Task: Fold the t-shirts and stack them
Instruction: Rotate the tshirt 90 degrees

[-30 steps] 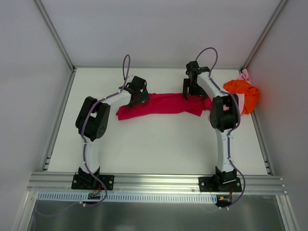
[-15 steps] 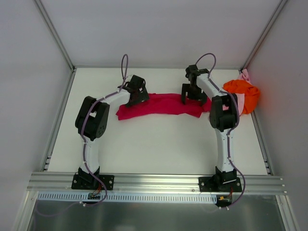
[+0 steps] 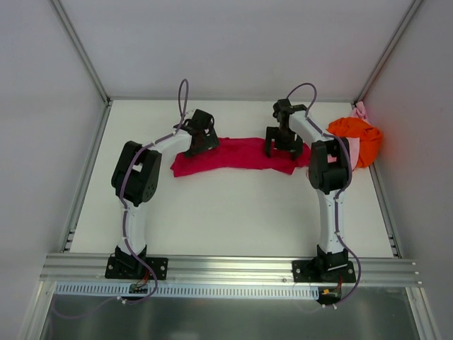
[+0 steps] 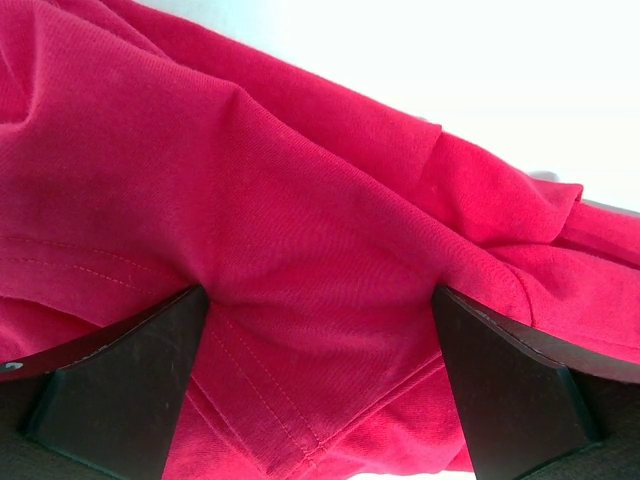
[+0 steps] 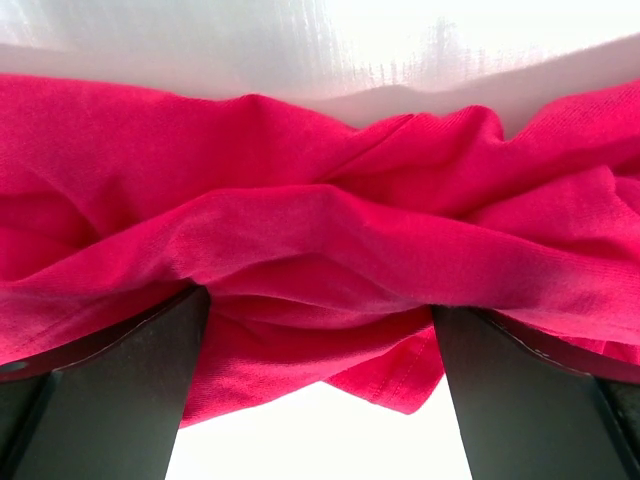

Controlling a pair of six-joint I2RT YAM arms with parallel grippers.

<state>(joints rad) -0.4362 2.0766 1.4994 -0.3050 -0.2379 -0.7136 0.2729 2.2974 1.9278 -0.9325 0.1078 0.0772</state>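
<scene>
crimson t-shirt: lying on the desk as a long rumpled band, far centre. left end effector: at its left end, jaws spread wide, cloth between them, not pinched. right end effector: at its right end, likewise spread wide. orange t-shirt: bunched, far right corner. pale pink t-shirt: just behind it.

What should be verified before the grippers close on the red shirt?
1. Left gripper open: ok.
2. Right gripper open: ok.
3. Red shirt cloth lying between both pairs of fingers: ok.
4. Red shirt spread flat: not ok, it lies as a wrinkled, bunched strip.
5. Orange shirt apart from the red one: cannot tell, the right arm hides the gap.
</scene>
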